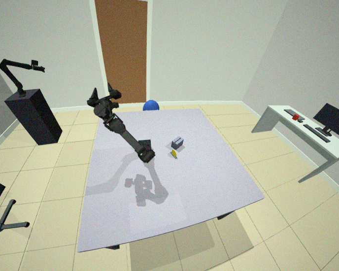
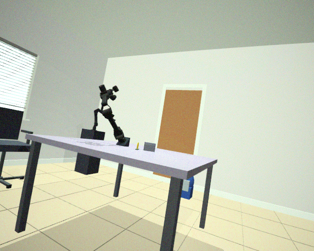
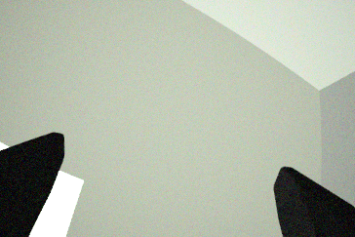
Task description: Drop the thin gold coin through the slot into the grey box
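Observation:
The gold coin (image 1: 174, 152) (image 2: 137, 145) stands upright on its edge in the dark-green holder (image 1: 176, 157) (image 2: 136, 149) on the table. The closed grey box (image 1: 177, 144) (image 2: 149, 147) stands close to it, and a dark slot line shows on its lid in the top view. My gripper (image 1: 102, 86) (image 3: 173, 164) is open and empty, with its fingers wide apart. It is raised high above the table, well away from the coin, the holder and the box. The wrist view shows only walls, ceiling and a bright white patch behind the fingers, with none of the task objects.
My arm's dark base stands on the pale table (image 1: 216, 180) (image 2: 176, 161), beside the holder and box. Beyond the table are a black pedestal (image 1: 32, 116) (image 2: 88, 161) carrying another arm, a blue object (image 1: 151, 105) near the door, and a side desk (image 1: 337, 148) with a monitor.

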Motion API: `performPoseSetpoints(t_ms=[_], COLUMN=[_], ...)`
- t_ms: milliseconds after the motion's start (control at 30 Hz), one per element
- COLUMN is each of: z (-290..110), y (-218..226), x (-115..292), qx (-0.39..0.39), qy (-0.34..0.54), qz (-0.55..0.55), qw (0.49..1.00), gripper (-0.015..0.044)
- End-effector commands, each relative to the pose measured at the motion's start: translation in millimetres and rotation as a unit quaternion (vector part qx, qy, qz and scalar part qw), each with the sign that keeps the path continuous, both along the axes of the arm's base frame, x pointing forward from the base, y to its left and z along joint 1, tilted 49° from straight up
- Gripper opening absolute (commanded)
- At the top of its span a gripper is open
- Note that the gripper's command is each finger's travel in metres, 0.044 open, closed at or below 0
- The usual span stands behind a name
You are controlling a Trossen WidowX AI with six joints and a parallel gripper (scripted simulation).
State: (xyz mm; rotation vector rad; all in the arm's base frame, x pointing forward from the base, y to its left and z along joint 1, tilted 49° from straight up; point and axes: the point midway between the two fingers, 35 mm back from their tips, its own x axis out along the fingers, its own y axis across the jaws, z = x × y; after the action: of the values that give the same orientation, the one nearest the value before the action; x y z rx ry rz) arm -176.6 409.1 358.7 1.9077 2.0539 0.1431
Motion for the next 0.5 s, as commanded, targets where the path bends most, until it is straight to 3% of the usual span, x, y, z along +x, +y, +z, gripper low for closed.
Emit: performPoseSetpoints(t_ms=[0, 133, 267, 467], z=[-1, -28, -59, -100], y=[1, 17, 25, 13], x=[2, 54, 119, 217], qx=[-0.002, -0.056, -0.145, -0.300], qy=[-0.008, -0.172, -0.349, -0.544], qz=[-0.002, -0.034, -0.048, -0.014], qw=[1.000, 0.983, 0.925, 0.783], gripper=[0.0374, 0.0269, 0.0164, 0.0161])
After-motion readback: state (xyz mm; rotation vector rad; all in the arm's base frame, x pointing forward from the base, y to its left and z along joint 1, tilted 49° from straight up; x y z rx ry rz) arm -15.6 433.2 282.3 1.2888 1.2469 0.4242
